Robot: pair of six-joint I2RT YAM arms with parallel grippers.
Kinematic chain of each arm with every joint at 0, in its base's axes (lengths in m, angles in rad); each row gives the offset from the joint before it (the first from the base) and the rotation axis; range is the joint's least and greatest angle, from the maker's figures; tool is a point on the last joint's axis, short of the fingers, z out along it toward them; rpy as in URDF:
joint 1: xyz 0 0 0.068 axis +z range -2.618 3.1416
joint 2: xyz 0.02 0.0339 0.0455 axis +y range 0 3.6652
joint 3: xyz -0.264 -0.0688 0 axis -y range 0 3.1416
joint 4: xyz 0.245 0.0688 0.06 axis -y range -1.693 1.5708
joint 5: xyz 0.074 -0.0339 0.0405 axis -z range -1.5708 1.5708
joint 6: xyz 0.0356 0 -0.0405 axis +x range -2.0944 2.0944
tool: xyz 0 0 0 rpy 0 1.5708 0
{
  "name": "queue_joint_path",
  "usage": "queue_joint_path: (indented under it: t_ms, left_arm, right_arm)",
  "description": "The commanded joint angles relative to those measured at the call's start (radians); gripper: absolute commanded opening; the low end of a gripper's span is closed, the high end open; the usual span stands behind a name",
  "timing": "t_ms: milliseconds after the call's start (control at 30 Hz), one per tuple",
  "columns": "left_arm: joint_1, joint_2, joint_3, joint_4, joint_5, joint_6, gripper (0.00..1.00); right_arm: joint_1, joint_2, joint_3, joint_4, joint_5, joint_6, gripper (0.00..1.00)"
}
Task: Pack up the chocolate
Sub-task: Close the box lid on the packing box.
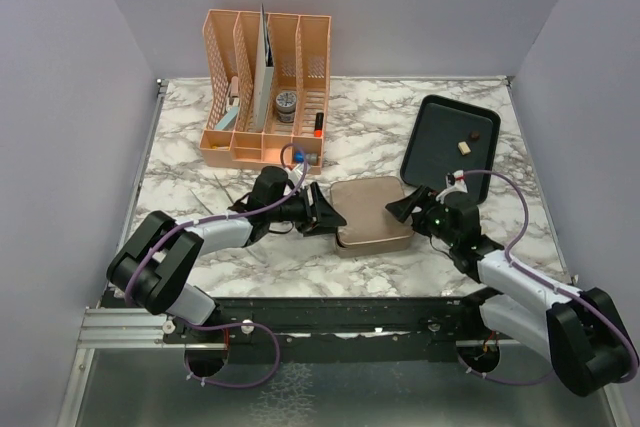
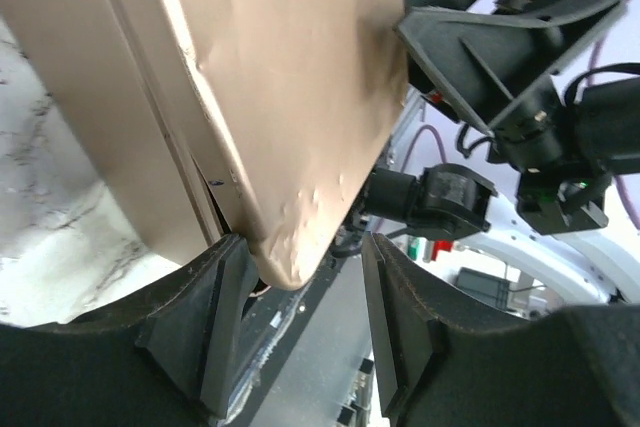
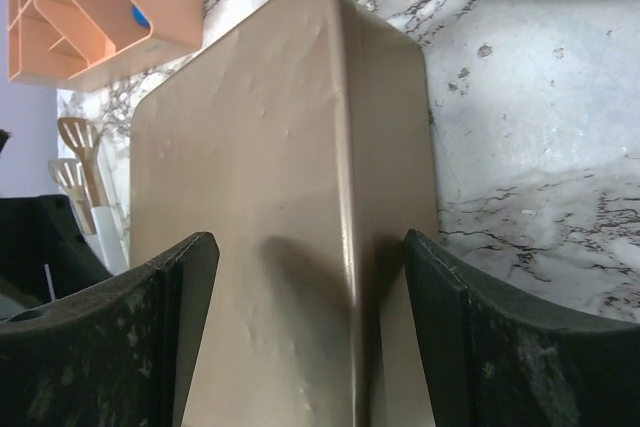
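Note:
The square gold tin (image 1: 372,212) lies lid-on in the middle of the marble table. My left gripper (image 1: 335,219) is open at its left edge. In the left wrist view the tin's corner (image 2: 290,77) sits between the spread fingers of that gripper (image 2: 300,317), close to the left one. My right gripper (image 1: 400,209) is open at the tin's right edge. In the right wrist view its fingers (image 3: 310,287) straddle the tin's side (image 3: 260,167). Two chocolate pieces, one cream (image 1: 463,146) and one dark (image 1: 475,135), lie on the black tray (image 1: 445,137).
An orange desk organizer (image 1: 265,87) with papers and small items stands at the back left, also in the right wrist view (image 3: 110,7). Pale utensils (image 3: 75,162) lie left of the tin. The tray sits at the back right.

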Motion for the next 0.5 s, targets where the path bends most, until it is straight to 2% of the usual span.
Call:
queue_joint_path:
  t_ms: [0, 67, 167, 367, 467]
  left_arm:
    - [-0.016, -0.014, 0.021, 0.018, -0.091, 0.095, 0.54]
    - [-0.018, -0.026, 0.047, -0.072, -0.125, 0.155, 0.54]
    - [-0.026, -0.039, 0.118, -0.260, -0.230, 0.293, 0.55]
    - [-0.028, -0.029, 0.151, -0.313, -0.250, 0.345, 0.56]
    - [-0.029, -0.021, 0.156, -0.351, -0.266, 0.370, 0.56]
  right_arm:
    - [0.055, -0.049, -0.012, 0.149, -0.282, 0.100, 0.79]
    - [0.055, -0.037, -0.033, 0.221, -0.320, 0.135, 0.82]
    - [0.055, -0.006, -0.063, 0.323, -0.362, 0.192, 0.81]
    - [0.056, 0.011, -0.090, 0.415, -0.363, 0.252, 0.66]
    - [0.056, -0.039, -0.094, 0.393, -0.335, 0.264, 0.66]
